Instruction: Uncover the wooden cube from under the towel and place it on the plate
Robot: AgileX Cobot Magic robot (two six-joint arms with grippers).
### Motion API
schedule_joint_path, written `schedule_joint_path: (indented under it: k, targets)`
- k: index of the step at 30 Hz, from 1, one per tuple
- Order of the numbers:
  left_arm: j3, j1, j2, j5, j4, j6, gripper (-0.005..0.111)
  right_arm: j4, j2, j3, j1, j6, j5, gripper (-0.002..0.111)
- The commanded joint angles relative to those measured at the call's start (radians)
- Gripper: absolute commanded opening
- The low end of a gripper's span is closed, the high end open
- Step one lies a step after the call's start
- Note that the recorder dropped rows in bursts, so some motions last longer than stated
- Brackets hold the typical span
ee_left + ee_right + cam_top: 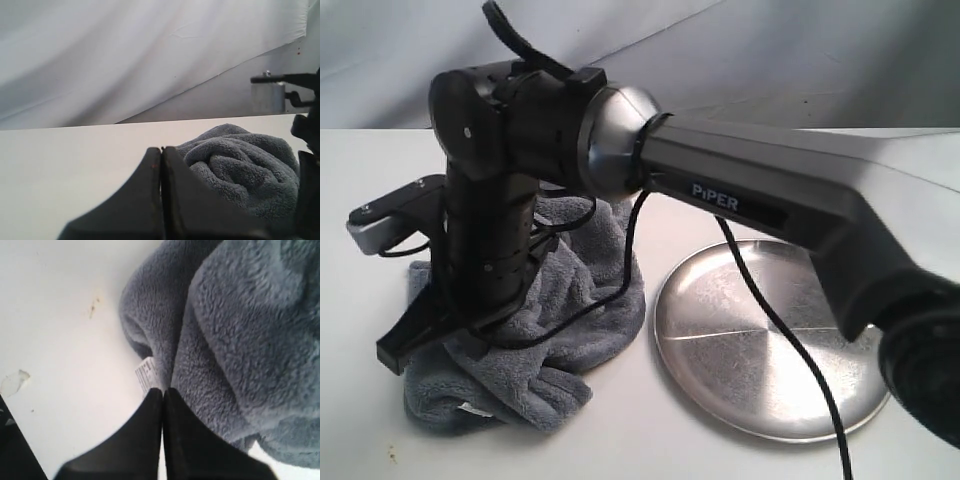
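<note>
1. Right gripper (162, 390): matte black wedge fingers pressed flat together, only a hairline seam between; tips at the edge of the towel (240, 330), right beside its small white tag (146, 374). Cloth pinched or not: impossible to tell.
2. Left gripper (161, 149): same black wedges, closed tight on nothing, white table (60, 165) and towel heap ahead.
3. Towel: dark grey, deep fluffy pile, bunched in thick rolls and folds, left of the plate (720, 350) in the exterior view, hem just beside the rim.
4. Plate: round, shallow, shiny metal with fine radial sheen and raised rim, flat on the table, a black cable (790, 340) hanging across above it.
5. Wooden cube: out of sight in all three views.
6. Writing: "PIPER" (715, 197) in white capitals on the dark grey forearm (800, 190) of the right arm; print on the tag too small to read.
7. Table: smooth, white, with a brown speck (93, 307) and a pale scuffed patch (14, 381) near the right fingers; creased white sheet (125, 60) behind.
</note>
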Motion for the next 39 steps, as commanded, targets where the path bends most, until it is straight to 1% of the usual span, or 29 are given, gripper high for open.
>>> schedule_joint_path:
  k: [1, 3, 6, 11, 14, 18, 23, 26, 32, 36, 39]
  targets:
    - [0.004, -0.005, -0.004, -0.003, -0.002, -0.003, 0.0, -0.025, -0.076, 0.168, 0.009, 0.007, 0.009, 0.0]
    - [0.004, -0.005, -0.004, -0.003, -0.002, -0.003, 0.0, -0.045, -0.119, 0.28, 0.009, 0.007, 0.009, 0.0]
    - [0.004, -0.005, -0.004, -0.003, -0.002, -0.003, 0.0, -0.089, -0.199, 0.444, 0.007, 0.045, -0.101, 0.0]
    - [0.004, -0.005, -0.004, -0.003, -0.002, -0.003, 0.0, -0.156, -0.317, 0.654, 0.0, 0.119, -0.24, 0.0]
    - [0.004, -0.005, -0.004, -0.003, -0.002, -0.003, 0.0, -0.177, -0.38, 0.778, -0.028, 0.157, -0.315, 0.0]
    - [0.004, -0.005, -0.004, -0.003, -0.002, -0.003, 0.0, -0.194, -0.446, 0.91, -0.102, 0.188, -0.4, 0.0]
    - [0.004, -0.005, -0.004, -0.003, -0.002, -0.003, 0.0, -0.204, -0.482, 0.99, -0.228, 0.211, -0.469, 0.0]
    - [0.004, -0.005, -0.004, -0.003, -0.002, -0.003, 0.0, -0.23, -0.484, 0.995, -0.303, 0.233, -0.506, 0.0]
    - [0.004, -0.005, -0.004, -0.003, -0.002, -0.003, 0.0, -0.23, -0.482, 0.989, -0.45, 0.25, -0.645, 0.0]
    - [0.004, -0.005, -0.004, -0.003, -0.002, -0.003, 0.0, -0.221, -0.482, 0.989, -0.512, 0.289, -0.776, 0.0]
    - [0.004, -0.005, -0.004, -0.003, -0.002, -0.003, 0.0, -0.221, -0.482, 0.989, -0.537, 0.325, -0.894, 0.0]
